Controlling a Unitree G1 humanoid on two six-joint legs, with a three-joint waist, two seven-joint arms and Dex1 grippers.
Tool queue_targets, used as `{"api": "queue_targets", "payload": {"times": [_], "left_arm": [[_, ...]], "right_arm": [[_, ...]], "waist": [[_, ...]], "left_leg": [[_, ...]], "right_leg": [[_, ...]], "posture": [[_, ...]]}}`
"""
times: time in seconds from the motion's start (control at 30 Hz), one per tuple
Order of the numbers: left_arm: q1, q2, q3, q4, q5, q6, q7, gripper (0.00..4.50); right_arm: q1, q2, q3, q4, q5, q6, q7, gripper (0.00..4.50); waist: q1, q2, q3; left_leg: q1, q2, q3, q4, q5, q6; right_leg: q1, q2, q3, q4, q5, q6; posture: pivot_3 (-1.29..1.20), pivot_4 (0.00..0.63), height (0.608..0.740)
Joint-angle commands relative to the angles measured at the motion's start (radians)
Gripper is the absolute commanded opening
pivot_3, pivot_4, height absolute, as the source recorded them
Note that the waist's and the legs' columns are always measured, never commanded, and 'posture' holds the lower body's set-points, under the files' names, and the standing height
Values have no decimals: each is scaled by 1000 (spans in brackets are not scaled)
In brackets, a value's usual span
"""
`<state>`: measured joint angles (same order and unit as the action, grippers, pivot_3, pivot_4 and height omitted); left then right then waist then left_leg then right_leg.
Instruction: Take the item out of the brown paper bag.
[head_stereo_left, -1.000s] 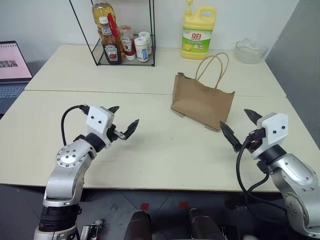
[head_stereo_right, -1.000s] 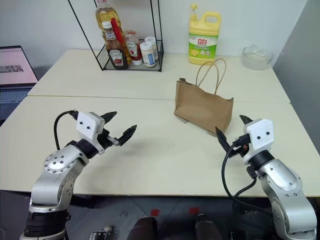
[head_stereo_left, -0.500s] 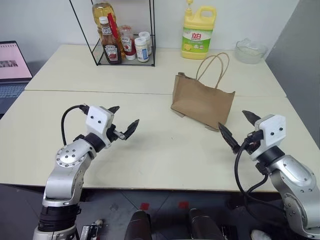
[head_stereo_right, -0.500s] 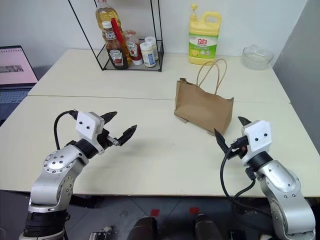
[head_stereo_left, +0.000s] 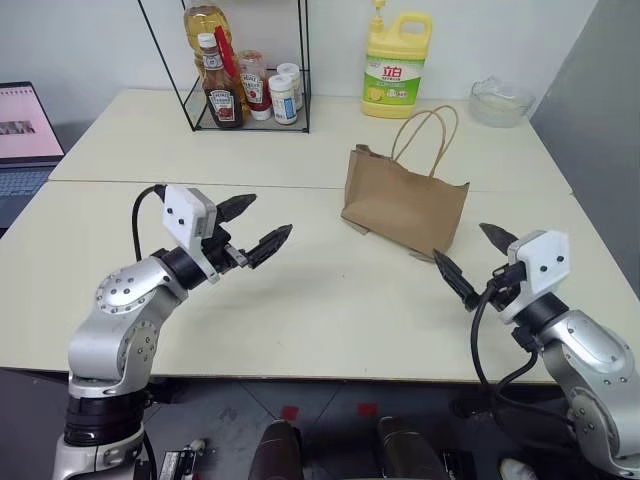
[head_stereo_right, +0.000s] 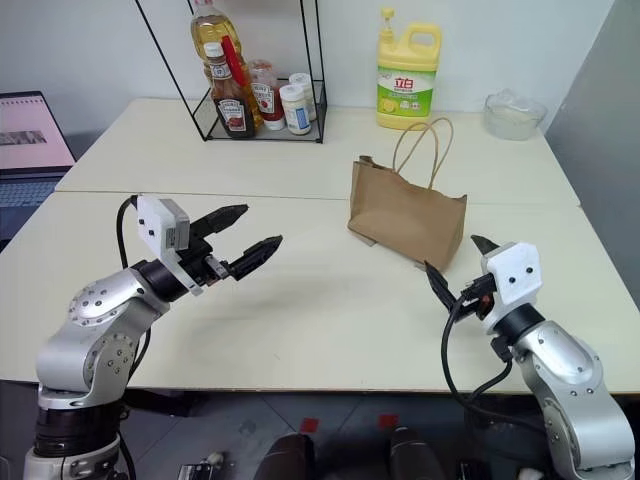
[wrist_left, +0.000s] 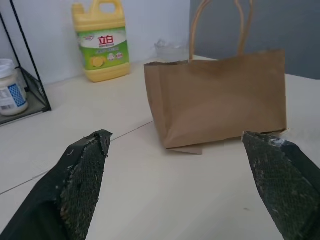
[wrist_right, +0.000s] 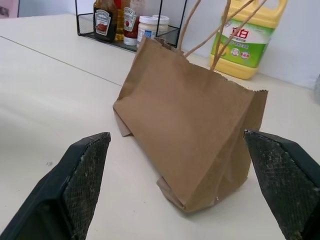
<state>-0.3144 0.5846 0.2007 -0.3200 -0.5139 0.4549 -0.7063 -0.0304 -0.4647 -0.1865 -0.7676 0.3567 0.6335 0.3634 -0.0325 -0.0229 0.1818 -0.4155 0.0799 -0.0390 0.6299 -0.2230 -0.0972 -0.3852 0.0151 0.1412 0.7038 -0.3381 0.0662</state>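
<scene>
The paper bag (head_stereo_left: 405, 200) stands upright on the table (head_stereo_left: 320, 300) ahead of me, handles up; what is inside I cannot see. My left gripper (head_stereo_left: 254, 226) hovers well left of it, fingers spread wide and empty. My right gripper (head_stereo_left: 474, 257) hangs just beside its near corner, spread too.

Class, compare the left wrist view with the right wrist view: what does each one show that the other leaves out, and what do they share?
Left wrist view alone: the left claw, open, and a grey wall. Right wrist view alone: the right claw, open, and a red-labelled sauce bottle. Shared: the brown paper bag standing on the table with its cord handles up, the jug's green label behind it, and a white jar in the wire rack.
</scene>
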Motion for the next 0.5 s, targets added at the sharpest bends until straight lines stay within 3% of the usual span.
{"api": "queue_targets", "payload": {"times": [0.03, 0.3, 0.5], "left_arm": [[-58, 36, -11, 15, -10, -5, -45, 4474], [-169, 47, -64, 72, 4, -9, -94, 4474], [-203, 32, -90, 76, 5, -4, -87, 4474]], "right_arm": [[-83, -26, -31, -61, 57, 97, -29, 4500], [-440, -79, -38, 117, 133, 405, -95, 4500], [-636, -98, -11, 337, 134, 499, -86, 4500]], "waist": [[0, 0, 0], [-1, 0, 0], [-1, 0, 0]], "left_leg": [[0, 0, 0, 0, 0, 0], [-1, 0, -1, 0, 0, 0], [-1, 0, -1, 0, 0, 0]], "right_leg": [[0, 0, 0, 0, 0, 0], [0, 0, -1, -1, 0, 0], [-1, 0, -1, -1, 0, 0]], "posture": [[0, 150, 740], [0, 150, 740], [0, 150, 740]]}}
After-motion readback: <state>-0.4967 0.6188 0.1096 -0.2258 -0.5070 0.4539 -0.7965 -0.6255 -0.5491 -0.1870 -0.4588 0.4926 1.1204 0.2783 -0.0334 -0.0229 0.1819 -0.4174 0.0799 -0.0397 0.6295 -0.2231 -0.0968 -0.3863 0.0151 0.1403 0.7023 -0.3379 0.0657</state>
